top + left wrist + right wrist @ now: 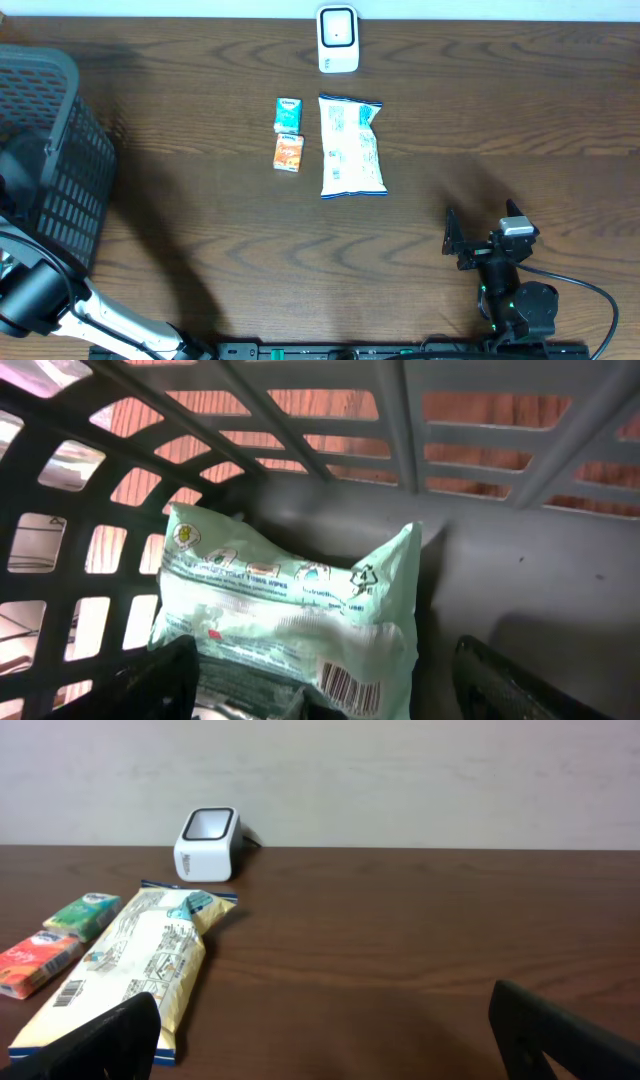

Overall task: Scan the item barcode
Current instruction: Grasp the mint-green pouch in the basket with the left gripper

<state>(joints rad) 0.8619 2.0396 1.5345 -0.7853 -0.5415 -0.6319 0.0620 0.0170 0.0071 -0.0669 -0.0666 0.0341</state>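
Note:
A pale green packet (290,610) with a barcode (350,687) at its near corner lies on the floor of the grey basket (520,560). My left gripper (330,680) hangs over it, open. The left finger overlaps the packet's edge and the right finger stands apart from it. The white scanner (338,40) stands at the table's far edge, also in the right wrist view as scanner (206,844). My right gripper (483,228) rests near the front right, open and holding nothing (330,1030).
On the table lie a long white and blue snack bag (351,146), a small green pack (289,114) and a small orange pack (289,152). The basket (60,120) fills the left edge, with my left arm reaching into it.

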